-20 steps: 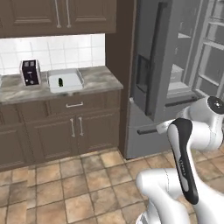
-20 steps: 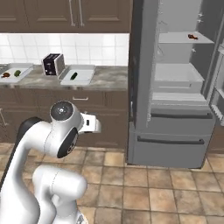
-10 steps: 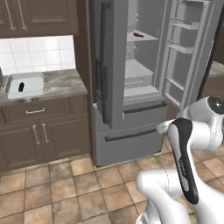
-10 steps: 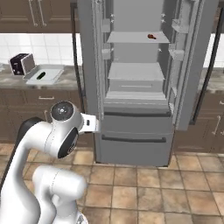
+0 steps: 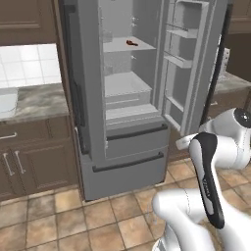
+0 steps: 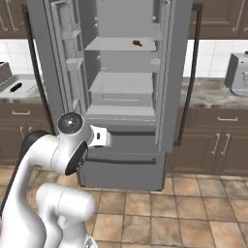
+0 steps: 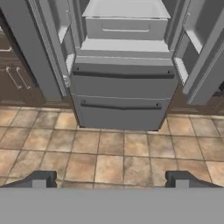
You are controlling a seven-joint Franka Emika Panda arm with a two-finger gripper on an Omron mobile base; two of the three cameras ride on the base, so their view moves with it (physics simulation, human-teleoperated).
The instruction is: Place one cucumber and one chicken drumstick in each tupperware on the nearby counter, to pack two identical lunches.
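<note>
The fridge (image 5: 122,98) stands with both upper doors swung open, exposing pale grey shelves and a drawer compartment above 2 closed lower drawers with dark bar handles. 1 chicken drumstick (image 5: 131,43) lies on the upper shelf (image 5: 117,46) of the fridge interior, reddish-brown, toward the right side of that shelf as seen in the right base view (image 6: 137,43). The robot arm (image 6: 58,160) is folded in front of the fridge, above the tiled floor (image 7: 109,153). The end effector (image 7: 111,179) points at the lower fridge drawers and the floor in front of them; its 2 dark fingertips (image 7: 41,178) stand far apart at the bottom of the hand view, jaws fully spread, with nothing between them and nothing held. To the left of the fridge, the tabletop (image 6: 14,92) carries 1 tupperware (image 6: 19,86), a pale shallow tray, with 1 dark cucumber (image 6: 16,87) lying inside it. In the left base view an edge of a pale tray (image 5: 6,102) shows at the left border on the marbled tabletop (image 5: 34,100). To the right of the fridge, a second stretch of tabletop (image 6: 213,97) carries a grey appliance (image 6: 238,73) against the white tiled wall. Dark brown cabinets (image 5: 34,157) with silver handles sit below the tabletops.
</note>
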